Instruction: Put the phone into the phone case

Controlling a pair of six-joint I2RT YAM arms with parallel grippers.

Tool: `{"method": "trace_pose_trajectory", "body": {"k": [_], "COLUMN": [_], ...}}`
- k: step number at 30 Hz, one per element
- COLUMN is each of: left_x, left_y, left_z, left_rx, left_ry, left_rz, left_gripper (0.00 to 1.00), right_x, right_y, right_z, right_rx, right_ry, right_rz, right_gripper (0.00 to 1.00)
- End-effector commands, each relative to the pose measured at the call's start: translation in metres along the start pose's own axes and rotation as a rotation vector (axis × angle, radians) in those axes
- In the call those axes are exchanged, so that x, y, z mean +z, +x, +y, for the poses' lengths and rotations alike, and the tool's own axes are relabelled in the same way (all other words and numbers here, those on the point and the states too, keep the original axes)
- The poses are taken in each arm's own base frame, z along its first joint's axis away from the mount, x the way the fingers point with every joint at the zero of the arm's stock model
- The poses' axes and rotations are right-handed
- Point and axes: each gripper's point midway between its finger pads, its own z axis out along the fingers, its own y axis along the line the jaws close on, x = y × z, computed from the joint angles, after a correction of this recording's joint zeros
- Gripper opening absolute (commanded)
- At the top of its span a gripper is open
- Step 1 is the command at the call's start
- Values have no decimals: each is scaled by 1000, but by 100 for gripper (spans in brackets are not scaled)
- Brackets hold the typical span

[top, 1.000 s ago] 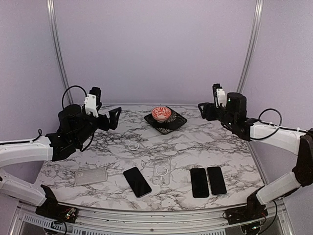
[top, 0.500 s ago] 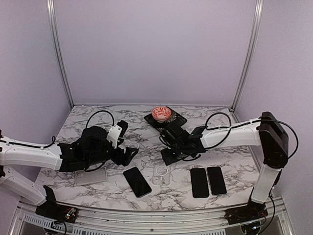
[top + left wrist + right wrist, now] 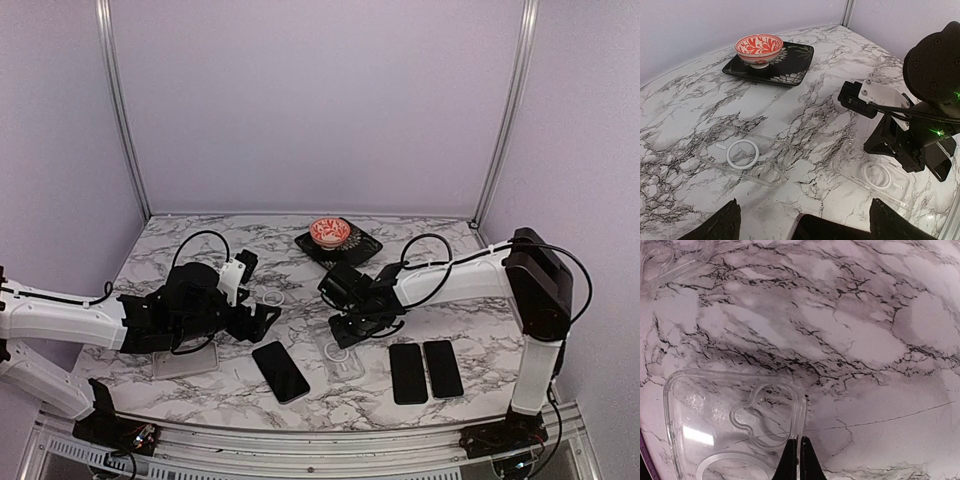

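A black phone (image 3: 280, 371) lies flat near the table's front; its top edge shows in the left wrist view (image 3: 835, 231). My left gripper (image 3: 262, 318) (image 3: 804, 205) hovers open just behind it, holding nothing. A clear phone case (image 3: 338, 352) (image 3: 735, 425) (image 3: 875, 175) lies to the phone's right. My right gripper (image 3: 350, 325) (image 3: 800, 442) is shut on that case's thin side wall, next to the camera cut-out.
A second clear case (image 3: 272, 298) (image 3: 742, 155) lies behind the phone and a third (image 3: 185, 360) to the left. Two more black phones (image 3: 407, 372) (image 3: 442, 368) lie at the front right. A red bowl (image 3: 330, 232) sits on a dark plate (image 3: 362, 250) at the back.
Both arms came down from raised poses to the table's middle. The right gripper closed on the case's edge and the case turned slightly. The left gripper stayed open.
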Motion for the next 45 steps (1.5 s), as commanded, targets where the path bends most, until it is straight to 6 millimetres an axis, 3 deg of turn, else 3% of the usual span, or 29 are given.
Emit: {"method": "trace_pose_trajectory", "body": {"k": [1, 9, 10, 12, 14, 16, 18, 25, 32, 38, 45], "left_x": [-6, -14, -14, -14, -12, -10, -7, -4, -9, -10, -12], "left_y": [-4, 2, 2, 1, 0, -2, -4, -3, -2, 9, 10], "left_z": [-7, 4, 4, 4, 4, 2, 0, -6, -12, -3, -4], "left_rx": [-16, -38, -34, -25, -16, -3, 9, 8, 26, 63, 78], "left_ry": [34, -11, -10, -13, -16, -11, -10, 15, 49, 8, 18], "left_rz": [7, 6, 7, 10, 13, 18, 24, 41, 49, 59, 60], "left_gripper": [90, 90, 90, 90, 91, 91, 91, 91, 91, 91, 91], "right_x": [-6, 8, 8, 3, -7, -25, -41, -68, -74, -64, -74], "right_y": [-18, -18, -19, -22, -25, -30, -20, 78, 133, 160, 149], "right_z": [-23, -26, -27, -28, -33, -46, -58, -77, -69, -57, -59], "right_rx": [-31, -38, -32, -33, -36, -15, 11, 118, 284, 363, 349], "right_ry": [36, 25, 34, 39, 65, 119, 161, 199, 56, 29, 104], "right_rz": [0, 40, 35, 28, 25, -2, 1, 209, 309, 365, 339], "right_gripper": [0, 0, 4, 34, 57, 85, 93, 95, 98, 98, 91]}}
